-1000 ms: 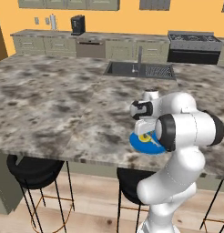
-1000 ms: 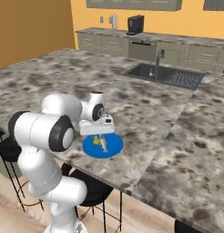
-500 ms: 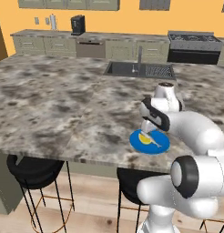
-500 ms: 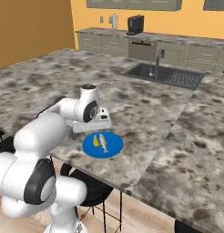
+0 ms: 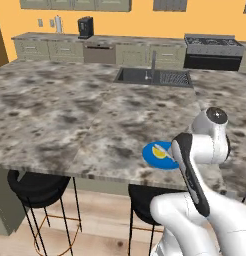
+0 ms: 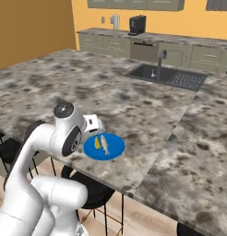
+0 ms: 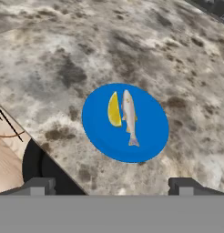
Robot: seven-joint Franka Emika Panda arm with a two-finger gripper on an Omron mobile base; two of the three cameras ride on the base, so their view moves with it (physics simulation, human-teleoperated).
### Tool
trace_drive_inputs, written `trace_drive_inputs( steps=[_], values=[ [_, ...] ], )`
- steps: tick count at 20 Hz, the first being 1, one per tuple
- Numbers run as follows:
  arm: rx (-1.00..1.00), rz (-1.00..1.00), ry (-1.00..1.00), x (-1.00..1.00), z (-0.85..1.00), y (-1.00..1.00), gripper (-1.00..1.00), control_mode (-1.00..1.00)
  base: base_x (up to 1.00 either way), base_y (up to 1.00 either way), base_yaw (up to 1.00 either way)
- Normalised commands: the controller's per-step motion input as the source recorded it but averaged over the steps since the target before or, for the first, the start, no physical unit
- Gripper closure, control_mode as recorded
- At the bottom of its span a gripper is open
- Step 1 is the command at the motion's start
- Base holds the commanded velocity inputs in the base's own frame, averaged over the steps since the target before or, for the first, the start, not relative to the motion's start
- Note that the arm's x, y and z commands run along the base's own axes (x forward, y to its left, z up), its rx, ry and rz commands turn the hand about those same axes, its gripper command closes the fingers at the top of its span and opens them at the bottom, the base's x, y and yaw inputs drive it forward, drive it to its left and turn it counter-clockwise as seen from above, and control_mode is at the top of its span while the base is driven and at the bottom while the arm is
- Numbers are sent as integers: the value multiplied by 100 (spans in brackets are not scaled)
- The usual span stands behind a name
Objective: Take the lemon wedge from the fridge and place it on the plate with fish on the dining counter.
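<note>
The blue plate (image 7: 100, 132) lies on the dining counter (image 7: 63, 59) close to its near edge. On it the yellow lemon wedge (image 7: 114, 109) rests right beside the pale fish (image 7: 129, 116), touching or almost touching it. My gripper (image 7: 111, 186) hangs above and back from the plate, open wide, nothing between its fingertips (image 7: 38, 185). From the base cameras the plate (image 6: 113, 150) (image 5: 150, 156) shows with the wedge (image 6: 97, 143) (image 5: 158, 150) and fish (image 6: 104, 144) (image 5: 166, 152) on it, next to my white arm.
A dark sink (image 5: 152, 76) with a faucet is set into the far side of the counter (image 5: 70, 115). Black stools (image 5: 37, 185) stand under the near edge. Wall counters with a stove (image 5: 212, 45) and coffee machine (image 5: 85, 26) run along the back.
The jaws have gone from nearly closed over the plate to wide open. The lemon wedge now lies free on the plate, and the hand has drawn up and back from it.
</note>
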Motion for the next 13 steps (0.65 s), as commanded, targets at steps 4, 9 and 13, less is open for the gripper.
trace_drive_inputs(
  steps=[4,9,13],
  values=[
    [0,0,-56,-100,45,-4,-100,-100,0,0,0],
    [0,0,-50,-99,82,0,-100,-100,0,0,0],
    [0,-3,-47,-86,100,0,-100,-100,0,0,0]
  ],
)
